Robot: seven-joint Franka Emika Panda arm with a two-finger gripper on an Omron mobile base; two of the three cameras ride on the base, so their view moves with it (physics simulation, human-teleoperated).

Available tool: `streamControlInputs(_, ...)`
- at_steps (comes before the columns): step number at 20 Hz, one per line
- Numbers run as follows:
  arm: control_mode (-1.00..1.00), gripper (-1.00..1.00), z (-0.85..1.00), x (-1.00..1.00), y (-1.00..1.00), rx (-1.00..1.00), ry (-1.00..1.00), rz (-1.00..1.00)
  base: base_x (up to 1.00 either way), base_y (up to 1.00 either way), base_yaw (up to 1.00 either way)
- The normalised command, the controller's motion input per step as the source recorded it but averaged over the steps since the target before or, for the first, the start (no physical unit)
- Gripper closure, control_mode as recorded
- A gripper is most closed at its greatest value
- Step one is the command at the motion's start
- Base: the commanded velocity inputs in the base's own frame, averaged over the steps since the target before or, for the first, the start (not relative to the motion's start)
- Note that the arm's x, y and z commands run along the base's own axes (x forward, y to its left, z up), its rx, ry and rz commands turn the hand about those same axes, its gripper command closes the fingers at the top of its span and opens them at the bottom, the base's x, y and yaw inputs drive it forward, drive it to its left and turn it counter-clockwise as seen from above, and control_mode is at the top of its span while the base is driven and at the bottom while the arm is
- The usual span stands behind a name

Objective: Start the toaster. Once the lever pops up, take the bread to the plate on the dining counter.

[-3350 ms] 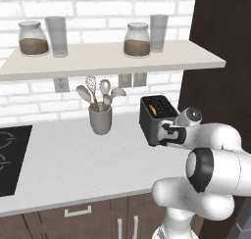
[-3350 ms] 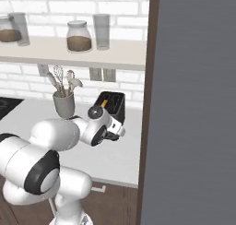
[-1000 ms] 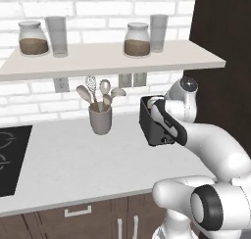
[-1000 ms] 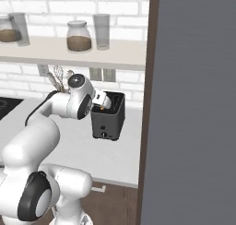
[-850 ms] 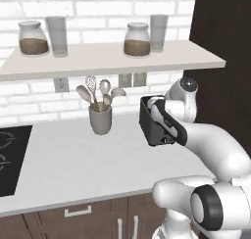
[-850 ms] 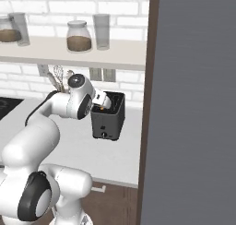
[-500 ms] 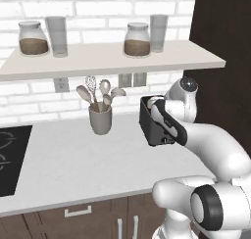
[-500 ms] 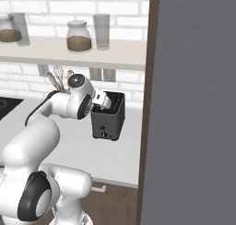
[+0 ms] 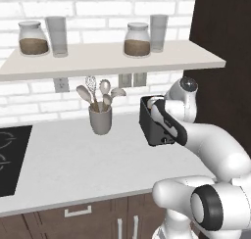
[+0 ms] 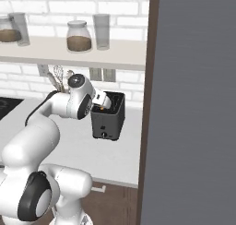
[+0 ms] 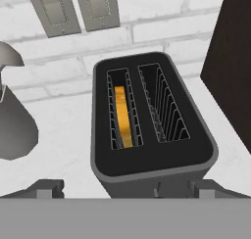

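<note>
Yellow-orange bread (image 11: 123, 116) sits low in the toaster (image 11: 152, 130) slot, beneath the wide-spread, empty end effector (image 11: 122, 188).

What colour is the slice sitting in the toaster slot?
Yellow-orange; the thin bread slice shows best in the hand view, down in the dark grey toaster.

the toaster (image 11: 147, 159) below my pincer looks matt dark plastic, its slots lined with thin wire (metal, i'd say). the bread (image 11: 122, 116) looks smooth and orange; the worktop (image 9: 73, 159) is plain matt white.
</note>
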Motion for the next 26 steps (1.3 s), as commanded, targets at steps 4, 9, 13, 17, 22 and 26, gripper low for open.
streamControlInputs(4, -1.00, -1.00, 0.00, 0.00, 0.00, 0.00, 0.00, 0.00, 0.00, 0.00, 0.00)
streamControlInputs(9, -1.00, -1.00, 0.00, 0.00, 0.00, 0.00, 0.00, 0.00, 0.00, 0.00, 0.00)
streamControlInputs(13, -1.00, -1.00, 0.00, 0.00, 0.00, 0.00, 0.00, 0.00, 0.00, 0.00, 0.00)
streamControlInputs(17, -1.00, -1.00, 0.00, 0.00, 0.00, 0.00, 0.00, 0.00, 0.00, 0.00, 0.00)
streamControlInputs(22, -1.00, -1.00, 0.00, 0.00, 0.00, 0.00, 0.00, 0.00, 0.00, 0.00, 0.00)
streamControlInputs(26, -1.00, -1.00, 0.00, 0.00, 0.00, 0.00, 0.00, 0.00, 0.00, 0.00, 0.00)
